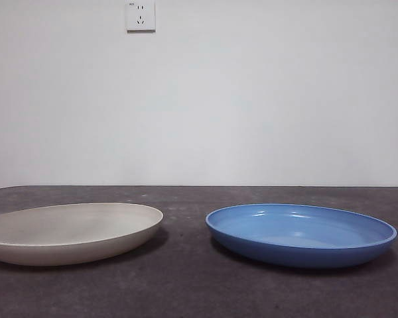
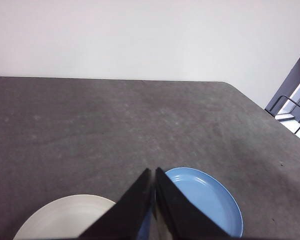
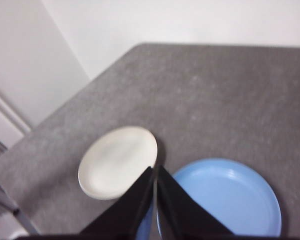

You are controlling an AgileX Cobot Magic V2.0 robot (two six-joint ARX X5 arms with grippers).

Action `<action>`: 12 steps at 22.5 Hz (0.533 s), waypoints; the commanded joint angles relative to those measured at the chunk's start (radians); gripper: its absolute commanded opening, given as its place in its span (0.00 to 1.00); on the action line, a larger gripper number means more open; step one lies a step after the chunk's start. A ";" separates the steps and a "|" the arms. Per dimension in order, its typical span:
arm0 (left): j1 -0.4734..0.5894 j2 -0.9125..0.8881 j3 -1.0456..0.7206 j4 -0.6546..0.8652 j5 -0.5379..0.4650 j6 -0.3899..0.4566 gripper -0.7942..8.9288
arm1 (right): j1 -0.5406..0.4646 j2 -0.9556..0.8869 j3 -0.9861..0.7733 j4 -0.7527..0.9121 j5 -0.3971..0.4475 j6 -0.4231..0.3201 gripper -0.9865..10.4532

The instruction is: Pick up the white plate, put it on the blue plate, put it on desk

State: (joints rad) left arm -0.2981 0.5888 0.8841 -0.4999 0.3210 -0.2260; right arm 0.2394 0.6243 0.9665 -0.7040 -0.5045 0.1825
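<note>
both grippers [image 2: 154, 172] [image 3: 155, 170] closed above white plate [image 1: 69, 232] beside blue plate [image 1: 302, 233].

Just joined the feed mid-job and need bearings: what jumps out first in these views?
Two plates sit apart on the dark grey desk: the white plate on the front view's left, the blue plate on its right, both empty. Neither arm shows in the front view; the left gripper and right gripper hang above the plates, jaws shut, holding nothing.

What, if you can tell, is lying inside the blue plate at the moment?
Nothing shows inside the blue plate: its glossy bowl looks bare in the front view. In both wrist views a shut gripper covers one edge, so that part is hidden. The white plate sits apart, beside it.
</note>
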 commanded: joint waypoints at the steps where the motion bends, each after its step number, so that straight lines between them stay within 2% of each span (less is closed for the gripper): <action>1: -0.004 -0.002 0.026 -0.028 0.006 0.009 0.10 | 0.003 0.006 0.017 -0.040 -0.005 -0.068 0.09; 8: -0.004 -0.002 0.026 -0.060 0.006 0.061 0.12 | 0.003 0.006 0.017 -0.060 0.000 -0.089 0.09; 10: -0.004 -0.002 0.026 -0.060 0.006 0.069 0.21 | 0.003 0.006 0.017 -0.060 0.008 -0.093 0.12; 12: -0.004 -0.002 0.026 -0.059 0.006 0.069 0.42 | 0.003 0.006 0.017 -0.059 0.008 -0.093 0.27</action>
State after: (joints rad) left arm -0.2989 0.5835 0.8864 -0.5697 0.3210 -0.1806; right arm 0.2394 0.6243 0.9665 -0.7731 -0.4973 0.1009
